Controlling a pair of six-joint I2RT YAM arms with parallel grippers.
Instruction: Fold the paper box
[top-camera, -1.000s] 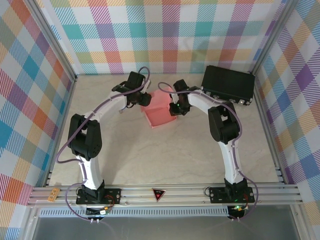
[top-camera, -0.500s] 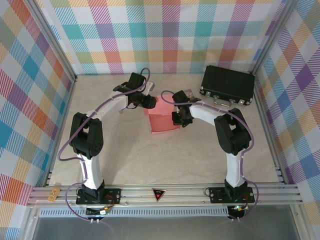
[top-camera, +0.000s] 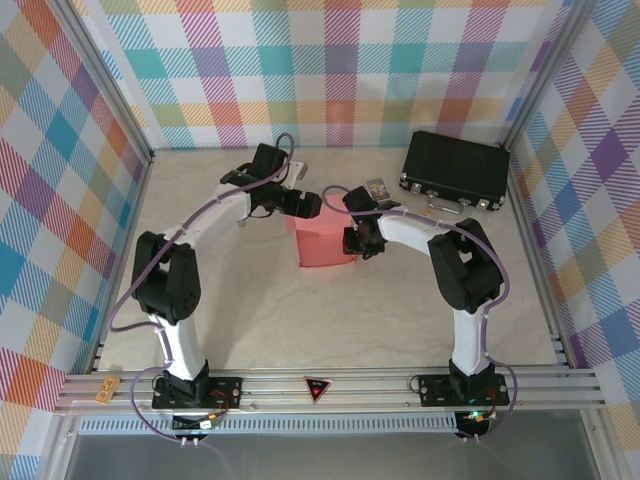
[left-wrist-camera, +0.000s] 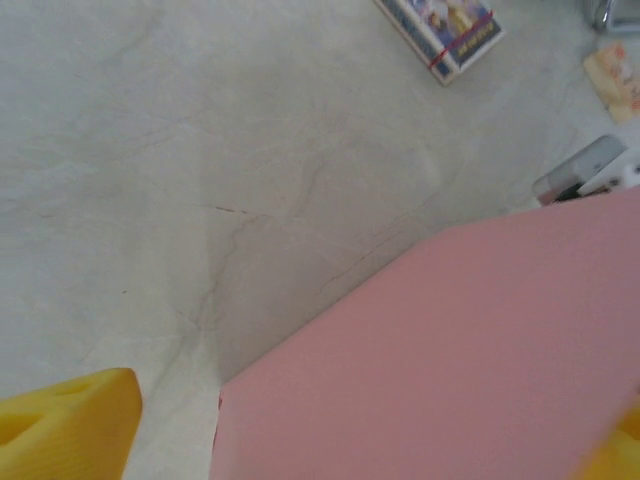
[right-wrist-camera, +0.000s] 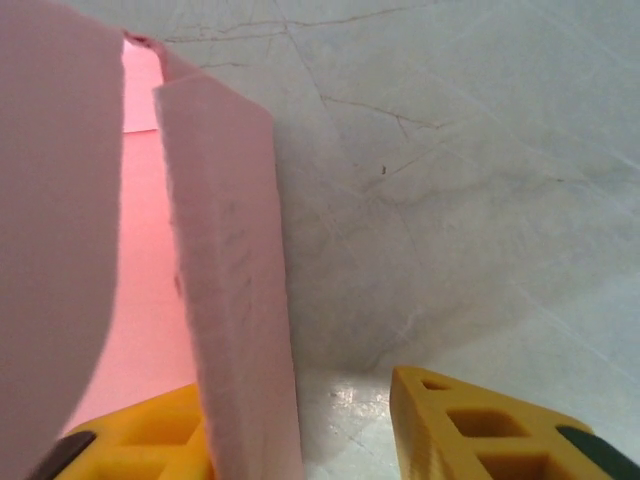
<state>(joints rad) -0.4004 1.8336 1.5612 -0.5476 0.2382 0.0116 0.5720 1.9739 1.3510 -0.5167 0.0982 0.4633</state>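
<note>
We see the paper box (top-camera: 325, 243) standing in the middle of the counter (top-camera: 300, 320), a salmon-pink block with both arms meeting at it. The left gripper (top-camera: 307, 204) hovers at the box's far left corner. From its wrist camera, a broad pink panel runs between the jaws, and the yellow finger (left-wrist-camera: 70, 425) on the left stands clear of the cardboard, so the jaws are spread wide and hold nothing. The right gripper (top-camera: 351, 241) sits against the box's right side. Its wrist view shows one upright pink wall (right-wrist-camera: 235, 300) between the jaws, with the finger (right-wrist-camera: 480, 435) on the right well off it, so the jaws are apart and unclamped. A small printed card (top-camera: 377, 188) lies just behind the right gripper, and a black case (top-camera: 455, 170) rests at the far right.
</note>
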